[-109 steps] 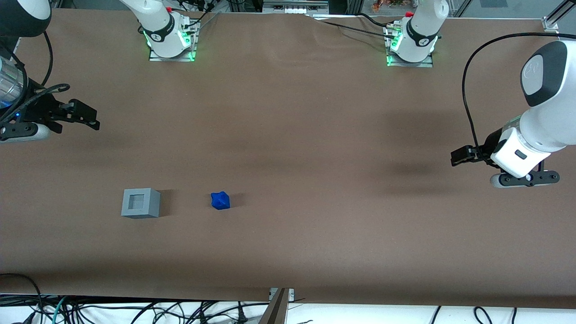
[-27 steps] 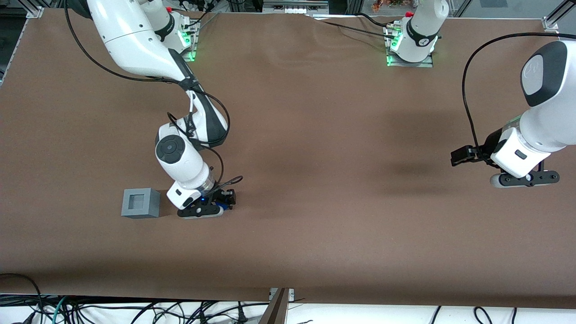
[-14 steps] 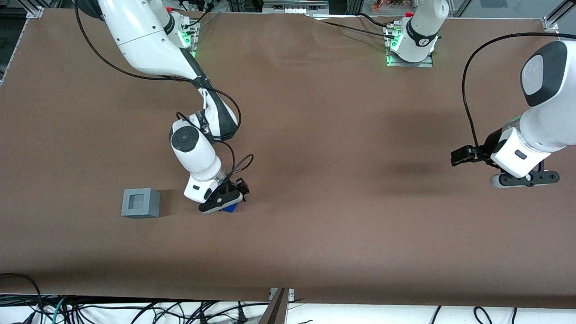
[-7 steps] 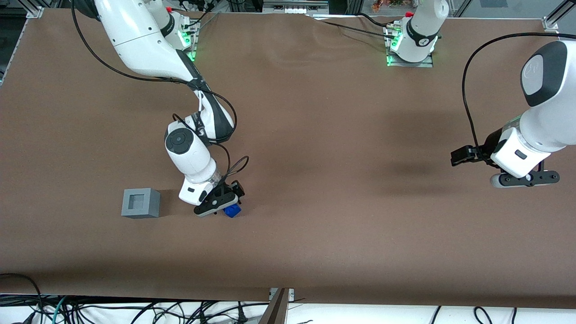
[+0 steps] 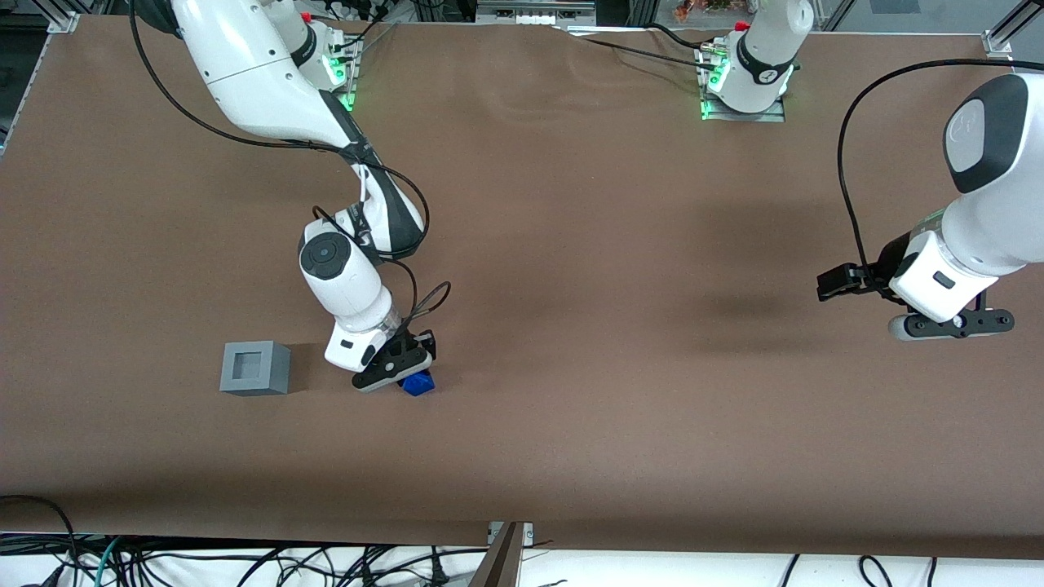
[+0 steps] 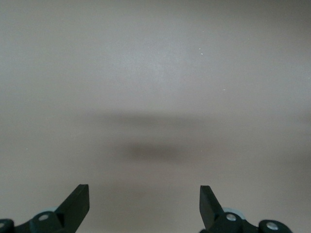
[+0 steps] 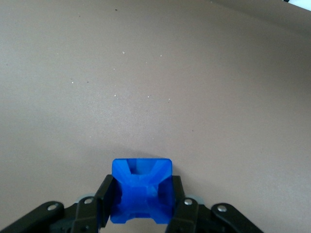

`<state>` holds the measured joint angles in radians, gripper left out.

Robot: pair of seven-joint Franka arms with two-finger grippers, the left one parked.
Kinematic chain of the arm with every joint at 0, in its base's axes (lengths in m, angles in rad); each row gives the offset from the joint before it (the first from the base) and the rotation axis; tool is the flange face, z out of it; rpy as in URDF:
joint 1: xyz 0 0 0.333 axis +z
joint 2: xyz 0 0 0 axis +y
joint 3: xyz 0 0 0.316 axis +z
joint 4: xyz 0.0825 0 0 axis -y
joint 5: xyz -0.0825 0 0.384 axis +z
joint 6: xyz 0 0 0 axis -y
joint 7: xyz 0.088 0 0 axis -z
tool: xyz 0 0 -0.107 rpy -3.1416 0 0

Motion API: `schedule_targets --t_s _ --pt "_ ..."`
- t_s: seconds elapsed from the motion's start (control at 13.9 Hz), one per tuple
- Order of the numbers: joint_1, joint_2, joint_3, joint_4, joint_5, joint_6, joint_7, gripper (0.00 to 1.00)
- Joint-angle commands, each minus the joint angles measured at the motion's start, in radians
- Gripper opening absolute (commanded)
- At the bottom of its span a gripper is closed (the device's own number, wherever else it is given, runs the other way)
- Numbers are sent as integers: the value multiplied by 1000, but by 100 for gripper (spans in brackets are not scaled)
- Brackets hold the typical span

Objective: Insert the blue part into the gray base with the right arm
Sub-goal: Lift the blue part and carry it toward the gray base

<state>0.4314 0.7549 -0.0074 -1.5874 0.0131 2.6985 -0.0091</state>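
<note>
Gray base (image 5: 254, 368) sits unmoved on the brown surface (image 5: 571, 244). Beside it toward the parked arm's end, right arm's gripper (image 5: 405, 377) jaws pinch the blue part (image 5: 418, 383) (image 7: 142, 189), barely shifted since half a second ago.

In the front view, the top of the blue part (image 5: 419, 384) is covered by the hand (image 5: 405, 373); its lower body is seen. Contact between the part and the tabletop (image 5: 571, 424) cannot be judged. In the right wrist view, the hand (image 7: 142, 206) is cut off by the edge, but the part's (image 7: 142, 191) nearer end is not.
</note>
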Motion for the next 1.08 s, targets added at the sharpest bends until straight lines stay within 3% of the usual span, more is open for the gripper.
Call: schedule_targets --t_s 0.0,0.22,0.5,1.0 --pt "-19 3 6 32 4 -43 -17 26" --pt "-43 -8 3 148 11 -279 -17 20" --pt "-127 -49 7 225 11 -524 -19 20" --pt "-316 -158 -3 222 8 -686 -198 15"
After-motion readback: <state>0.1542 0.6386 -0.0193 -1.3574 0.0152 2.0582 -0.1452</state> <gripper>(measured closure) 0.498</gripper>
